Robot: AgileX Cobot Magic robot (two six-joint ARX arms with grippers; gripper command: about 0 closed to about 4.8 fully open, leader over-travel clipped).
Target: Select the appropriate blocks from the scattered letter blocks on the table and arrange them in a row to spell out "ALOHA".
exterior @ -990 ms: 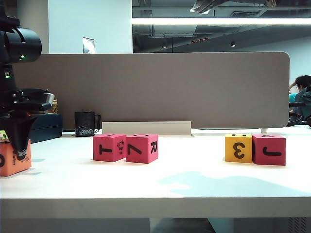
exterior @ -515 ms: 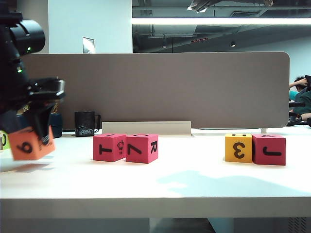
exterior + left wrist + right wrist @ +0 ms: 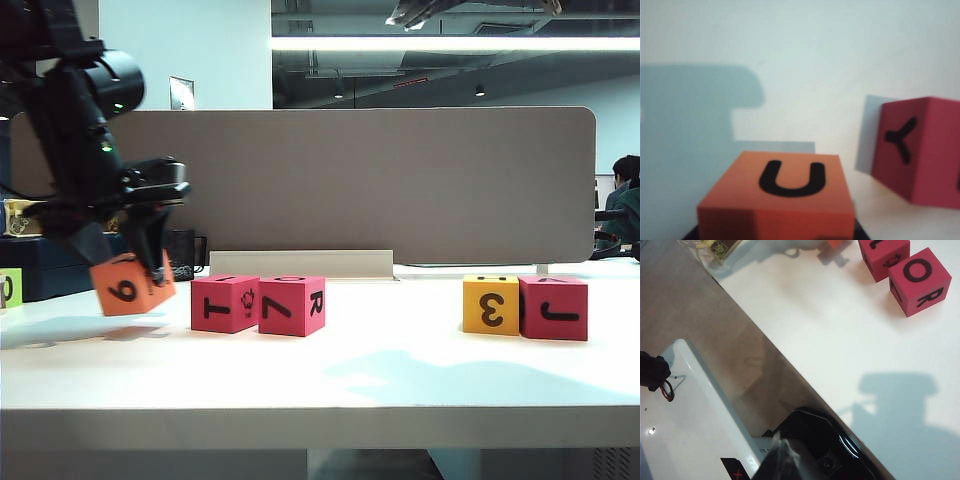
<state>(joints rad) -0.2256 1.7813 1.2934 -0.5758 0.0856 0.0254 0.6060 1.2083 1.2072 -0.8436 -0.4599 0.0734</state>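
table (image 3: 400,375): wide white desk, with a grey-brown divider panel (image 3: 330,180) standing along its far side.
left arm (image 3: 70,130): black, reaching in on the left of the exterior view and angled down toward the pink pair.
left gripper (image 3: 125,262): clamped on the orange block, carrying it tilted and clear of the table.
right gripper: closed and empty; its wrist camera looks down on the table edge and the pink pair from well off to the side.
orange block (image 3: 132,285): in the air just left of the pink pair, a 9 facing the exterior camera and a u on the face seen from the left wrist.
pink pair (image 3: 258,304): two pink-red blocks touching, showing t, 7 and r from the front; l, o and r read in the right wrist view.
right pair (image 3: 525,306): yellow block with a 3 touching a pink-red block with a j, well apart from the pink pair.
mug (image 3: 178,255): dark, against the divider behind the orange block.
risk, collision: carried low, the tilted orange block could clip the t block and knock the pair out of line.
risk, wrong face: set down as held, its front would likely not show a needed letter.
risk, slip: a tilted grip may let it twist on release.
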